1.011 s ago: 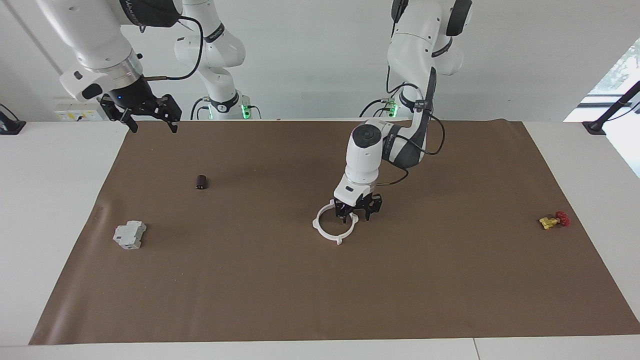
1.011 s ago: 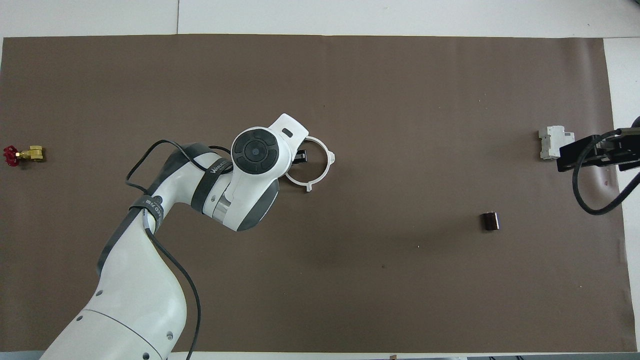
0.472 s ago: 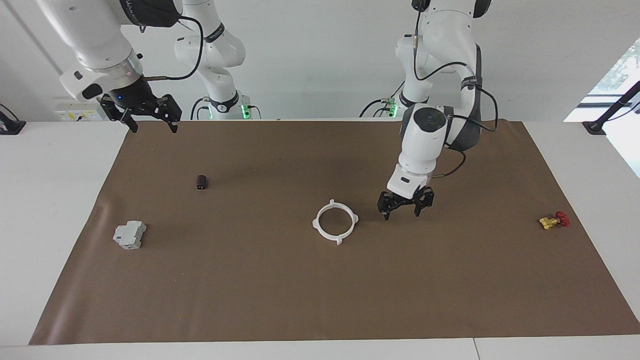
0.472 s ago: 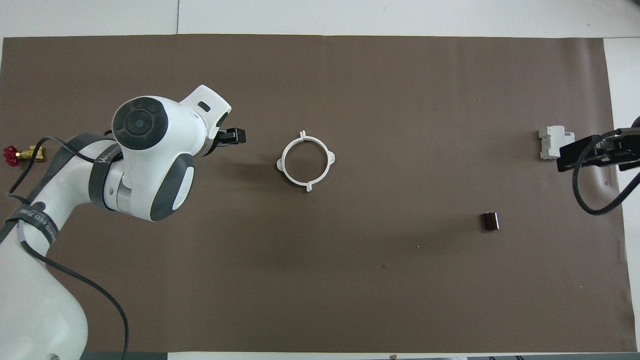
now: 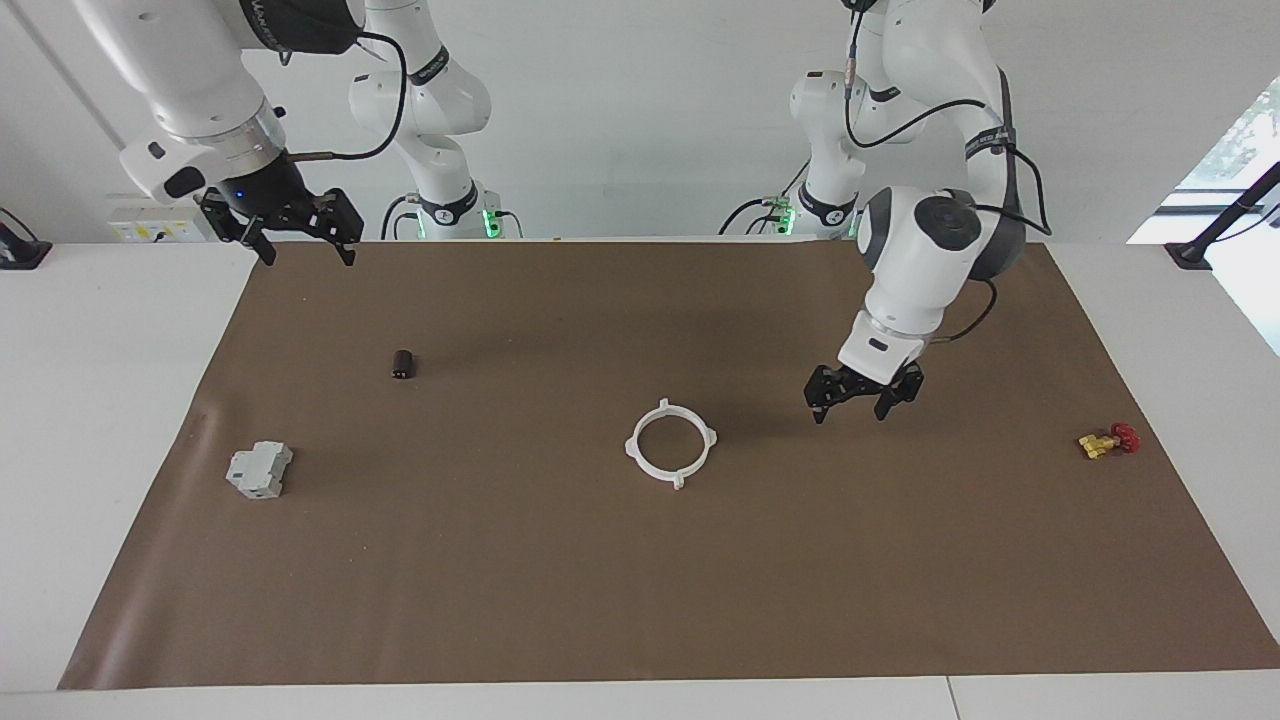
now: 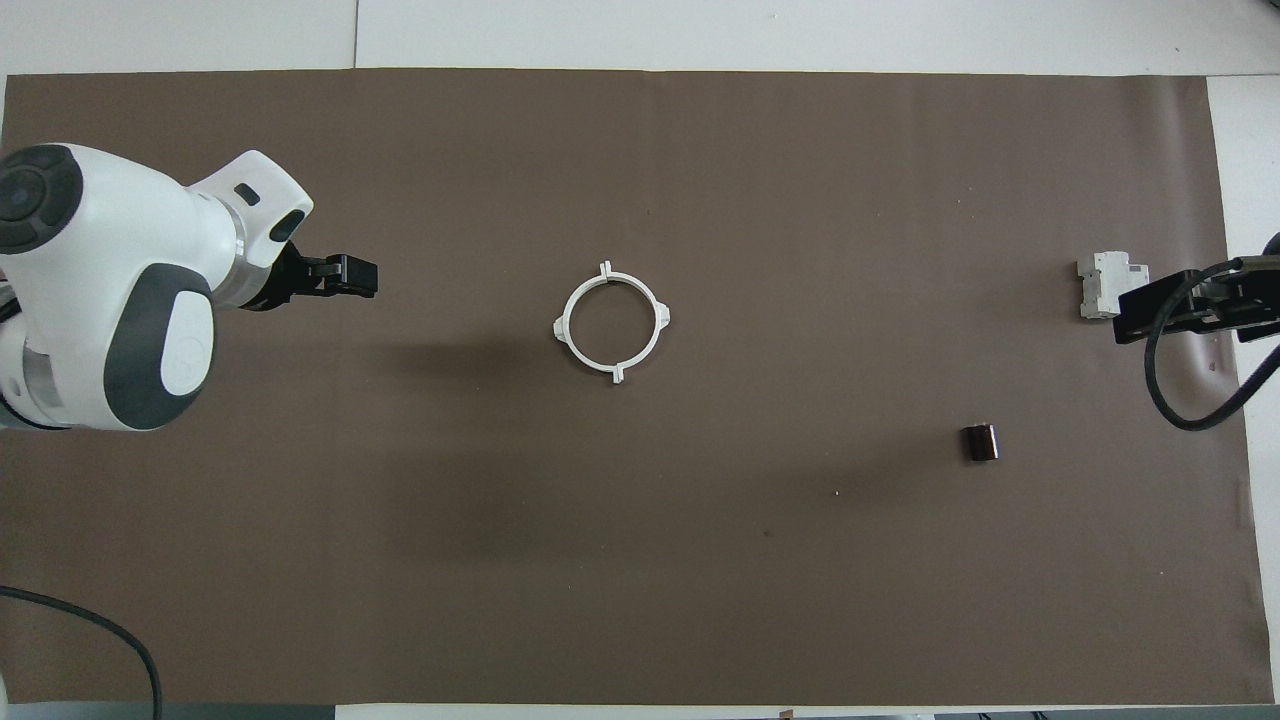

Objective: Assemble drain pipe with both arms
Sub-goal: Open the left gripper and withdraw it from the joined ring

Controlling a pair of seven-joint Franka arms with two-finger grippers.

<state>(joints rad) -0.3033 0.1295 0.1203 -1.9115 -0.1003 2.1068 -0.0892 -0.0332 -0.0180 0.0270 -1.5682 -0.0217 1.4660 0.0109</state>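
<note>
Left jaws [image 5: 863,399]: released, empty, raised over the brown mat [image 5: 640,600], between the ring and the valve.
Right jaws [image 5: 297,240]: spread apart, empty, held up over the mat's edge at the right arm's end; this arm waits.
Ring [image 5: 671,455]: closed white circle with four tabs, flat on the mat, well apart from both jaws, nearest the left ones.
Valve [image 5: 1108,440]: yellow with red handle, toward the left arm's end of the bench [image 5: 100,400].
Grey block [image 5: 259,470]: toward the right arm's end.
Dark cylinder [image 5: 403,364]: near the right jaws' end, between block and ring.
</note>
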